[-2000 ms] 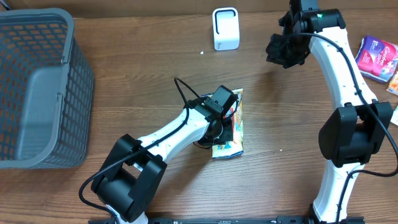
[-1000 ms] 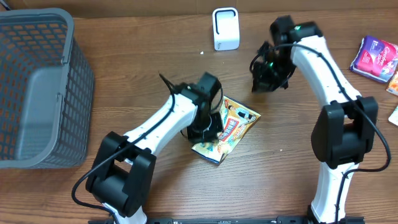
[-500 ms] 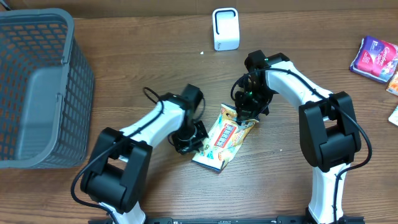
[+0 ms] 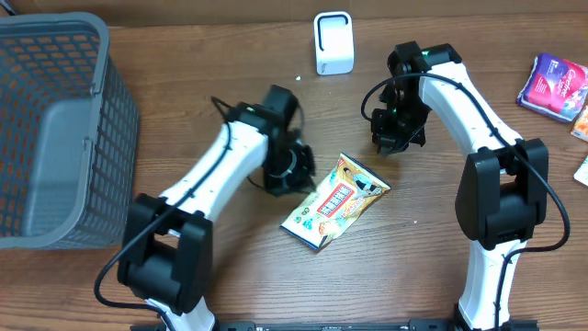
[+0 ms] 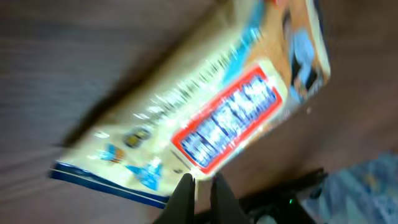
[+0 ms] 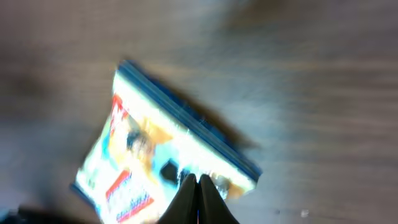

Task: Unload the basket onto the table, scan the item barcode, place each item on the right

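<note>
Brown wood-grain surface [image 4: 413,267] carries the snack packet [image 4: 335,202], which lies flat just below the middle of the overhead frame. Its long side runs from lower left to upper right and its printed face is up (yellow and pale blue, with a red-bordered label across it). Just beside the packet's upper-left edge sits the left end effector [image 4: 292,172], its fingers pressed together with nothing between them. Whether it touches the wrapper I cannot tell. In its own wrist view the closed tips show at the bottom edge, with the packet blurred above them. Up and to the right of the packet, apart from it, is the right end effector [image 4: 395,138], likewise closed tight and empty. Its wrist view looks down on the packet past the joined tips. A white scanner [image 4: 333,42] stands at the top centre, well apart from the packet. A grey mesh basket [image 4: 55,129] fills the upper left, and a purple packet [image 4: 554,85] lies at the right edge.
</note>
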You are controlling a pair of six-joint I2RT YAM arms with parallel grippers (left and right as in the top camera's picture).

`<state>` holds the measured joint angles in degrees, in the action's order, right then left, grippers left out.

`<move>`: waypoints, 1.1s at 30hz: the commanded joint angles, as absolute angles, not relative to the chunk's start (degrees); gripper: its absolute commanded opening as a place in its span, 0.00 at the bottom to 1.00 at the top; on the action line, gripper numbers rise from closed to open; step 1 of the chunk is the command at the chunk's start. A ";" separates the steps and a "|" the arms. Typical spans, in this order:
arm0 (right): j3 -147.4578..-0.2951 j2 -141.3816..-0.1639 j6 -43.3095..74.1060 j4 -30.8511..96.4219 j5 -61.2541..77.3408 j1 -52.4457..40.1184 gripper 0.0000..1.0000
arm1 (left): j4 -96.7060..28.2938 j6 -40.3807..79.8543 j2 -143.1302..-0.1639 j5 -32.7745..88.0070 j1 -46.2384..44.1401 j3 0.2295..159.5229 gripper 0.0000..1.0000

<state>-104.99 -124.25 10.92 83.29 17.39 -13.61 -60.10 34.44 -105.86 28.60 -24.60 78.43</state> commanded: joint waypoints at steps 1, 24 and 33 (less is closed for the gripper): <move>-105.14 -123.90 7.01 84.38 21.54 -14.79 0.04 | -59.83 35.92 -105.10 30.76 -29.69 74.76 0.04; -91.64 -123.90 17.87 68.38 16.08 -15.25 0.04 | -58.59 37.85 -105.10 10.09 -18.39 65.12 0.04; -105.89 -123.87 4.78 79.46 32.29 -12.36 0.04 | -70.06 32.12 -105.08 10.35 -16.43 85.34 0.04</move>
<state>-102.74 -124.36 12.86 78.32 21.15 -10.92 -67.70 34.26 -105.65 11.27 -15.53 80.20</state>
